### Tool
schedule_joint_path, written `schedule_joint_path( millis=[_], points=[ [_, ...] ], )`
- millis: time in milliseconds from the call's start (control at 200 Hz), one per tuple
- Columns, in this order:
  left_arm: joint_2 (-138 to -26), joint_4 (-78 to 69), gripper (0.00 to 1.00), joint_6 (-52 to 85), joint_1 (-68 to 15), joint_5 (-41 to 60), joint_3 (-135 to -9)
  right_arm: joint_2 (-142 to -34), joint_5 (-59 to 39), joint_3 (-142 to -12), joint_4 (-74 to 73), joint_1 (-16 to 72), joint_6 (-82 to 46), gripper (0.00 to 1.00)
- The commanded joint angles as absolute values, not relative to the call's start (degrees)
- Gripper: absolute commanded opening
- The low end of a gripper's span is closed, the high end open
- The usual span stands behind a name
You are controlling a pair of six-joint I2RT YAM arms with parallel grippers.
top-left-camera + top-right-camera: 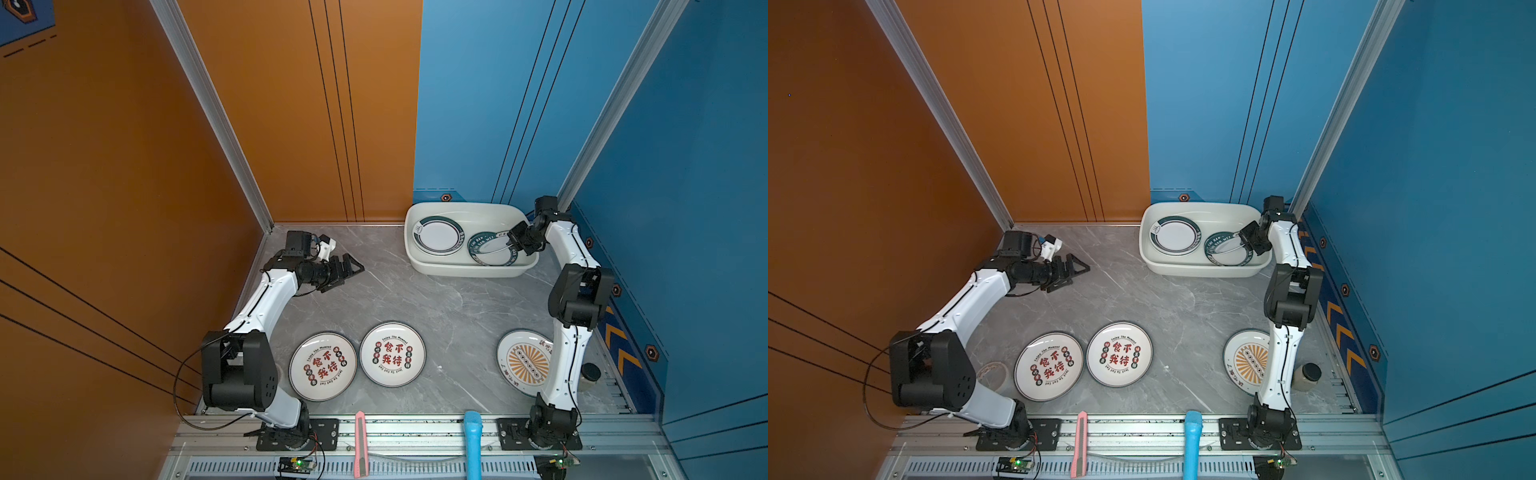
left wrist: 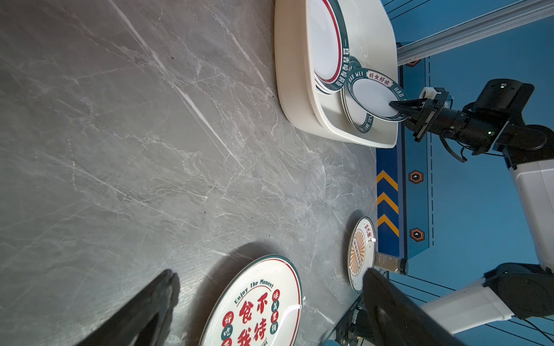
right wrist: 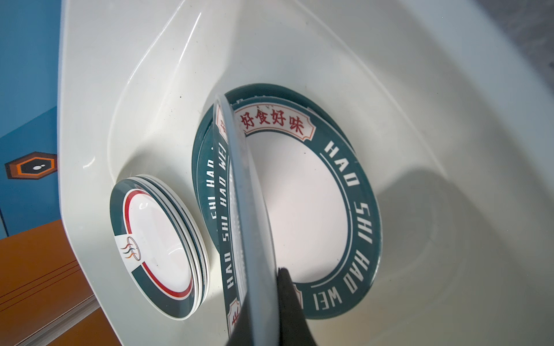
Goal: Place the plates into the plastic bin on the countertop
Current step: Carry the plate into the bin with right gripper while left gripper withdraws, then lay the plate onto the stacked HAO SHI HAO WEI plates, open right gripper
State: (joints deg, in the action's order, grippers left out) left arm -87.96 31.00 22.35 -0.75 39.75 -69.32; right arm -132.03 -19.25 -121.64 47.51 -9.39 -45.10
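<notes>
The white plastic bin [image 1: 465, 271] stands at the back right of the grey countertop [image 1: 415, 299]. Inside it, a stack of red-and-green-rimmed plates [image 1: 438, 235] lies beside a stack of green lettered plates [image 3: 344, 209]. My right gripper [image 3: 269, 281] is shut on the rim of another green lettered plate [image 2: 371, 99], holding it tilted over that stack. On the countertop near the front lie two red-character plates [image 1: 323, 366] [image 1: 392, 354] and a sunburst plate [image 1: 525, 361], partly behind the right arm. My left gripper [image 1: 353, 270] hovers open and empty at the back left.
A tape roll [image 1: 994, 374] lies by the left arm's base. A small jar [image 1: 590, 372] stands beside the sunburst plate. On the front aluminium rail rest a pink utility knife [image 1: 361, 440] and a blue-handled tool [image 1: 473, 440]. Orange and blue walls enclose the countertop.
</notes>
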Motion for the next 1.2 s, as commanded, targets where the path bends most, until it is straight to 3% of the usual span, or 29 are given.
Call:
schedule_joint_path(
  millis=[0, 305, 576, 796, 1191],
  points=[
    [-88.3, 31.1, 0.98, 21.8, -0.3, 41.3, -68.9, -133.6, -17.4, -119.8, 50.2, -9.3, -45.7, 0.08],
    [-88.7, 31.1, 0.98, 21.5, -0.3, 41.8, -68.7, -132.0, -16.2, -116.5, 50.5, -9.5, -44.8, 0.29],
    [-89.1, 31.6, 0.98, 20.0, -0.3, 42.3, -68.0, -131.3, -14.7, -116.2, 52.7, -9.8, -43.9, 0.42],
    [-89.3, 34.3, 0.98, 17.0, -0.3, 42.5, -67.2, -130.9, -12.9, -116.4, 55.8, -10.2, -43.4, 0.48],
    [-90.1, 46.1, 0.98, 3.8, -1.6, 37.2, -67.8, -129.0, -9.1, -121.6, 60.7, -10.9, -40.8, 0.49]
  ],
)
